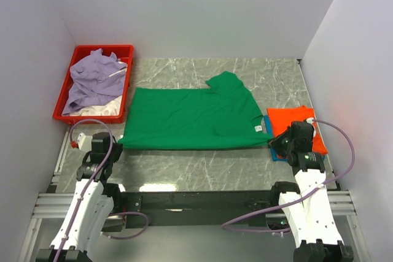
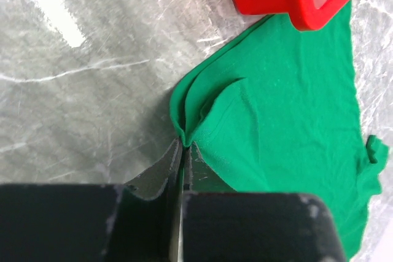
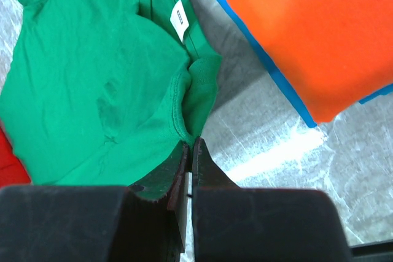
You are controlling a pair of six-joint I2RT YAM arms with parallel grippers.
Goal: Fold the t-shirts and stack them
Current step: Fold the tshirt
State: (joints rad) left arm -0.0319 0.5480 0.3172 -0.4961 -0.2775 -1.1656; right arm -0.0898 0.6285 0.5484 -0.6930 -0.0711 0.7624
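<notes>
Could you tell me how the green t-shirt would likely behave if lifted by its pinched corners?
Probably floppy: the green t-shirt puckers into folds where the left end effector pinches it. Likely to sag between grips, since the right end effector holds only the other near corner. Seemingly light, thin cloth.

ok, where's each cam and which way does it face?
Top external: above and behind the robot, looking down at the green t-shirt, red tray and orange t-shirt; left arm and right arm show.
Left wrist: on the left arm, along the left pincer, shut on the shirt's corner.
Right wrist: on the right arm, along the right pincer, shut on the collar end.
Shared: all see the green t-shirt.
</notes>
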